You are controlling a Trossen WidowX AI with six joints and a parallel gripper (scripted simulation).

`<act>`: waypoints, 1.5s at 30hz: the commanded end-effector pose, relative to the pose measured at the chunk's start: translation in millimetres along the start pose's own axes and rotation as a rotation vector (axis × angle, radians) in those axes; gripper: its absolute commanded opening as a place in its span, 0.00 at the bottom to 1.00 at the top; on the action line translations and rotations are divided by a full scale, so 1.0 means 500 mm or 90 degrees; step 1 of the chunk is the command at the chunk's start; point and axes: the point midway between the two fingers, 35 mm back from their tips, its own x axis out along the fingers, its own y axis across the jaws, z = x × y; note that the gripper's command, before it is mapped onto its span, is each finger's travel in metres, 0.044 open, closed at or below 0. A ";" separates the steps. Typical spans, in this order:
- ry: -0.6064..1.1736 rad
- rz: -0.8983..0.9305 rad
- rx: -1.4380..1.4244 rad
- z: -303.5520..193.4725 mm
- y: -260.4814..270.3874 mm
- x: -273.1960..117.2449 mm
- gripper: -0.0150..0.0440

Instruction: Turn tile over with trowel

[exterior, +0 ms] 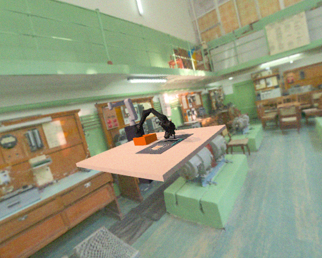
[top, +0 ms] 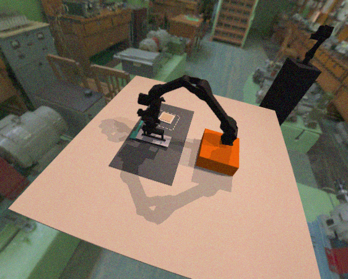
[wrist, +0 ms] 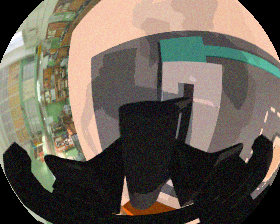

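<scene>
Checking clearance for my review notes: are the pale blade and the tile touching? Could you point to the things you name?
Apart. The top view shows mat (top: 178,152) (exterior: 149,150) (wrist: 111,80) between the pale blade (top: 142,138) (exterior: 171,139) (wrist: 206,82) and tile (top: 167,117) (exterior: 156,147) (wrist: 278,157).

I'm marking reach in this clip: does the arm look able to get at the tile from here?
Probably yes, with the trowel the pincer is shut on. The tile lies nearby, nothing visibly covering it; bare fingers would need freeing first.
</scene>
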 end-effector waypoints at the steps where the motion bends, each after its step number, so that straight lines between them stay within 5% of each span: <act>1: 0.044 0.018 -0.051 -0.017 0.045 0.030 0.25; 24: 0.278 0.098 -0.298 -0.166 0.249 0.160 0.25; 45: 0.279 0.099 -0.300 -0.161 0.216 0.200 0.25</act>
